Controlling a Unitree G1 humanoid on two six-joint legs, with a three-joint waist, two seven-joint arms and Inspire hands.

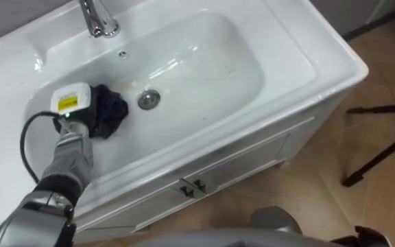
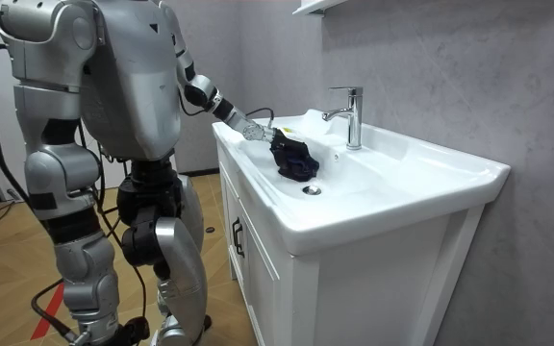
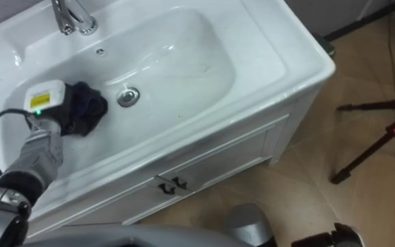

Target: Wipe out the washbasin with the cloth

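White basin (image 1: 321, 62) spans the upper frame. Dark cloth (image 1: 113, 111) bunched at centre-left in the bowl, just left of the drain (image 1: 149, 99). Left hand (image 1: 73, 103) on cloth; finger state cannot be told, hidden in it.

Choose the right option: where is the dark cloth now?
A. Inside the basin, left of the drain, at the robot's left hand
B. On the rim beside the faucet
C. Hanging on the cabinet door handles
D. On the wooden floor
A. The dark cloth lies inside the basin, just left of the drain, with the left hand against it.
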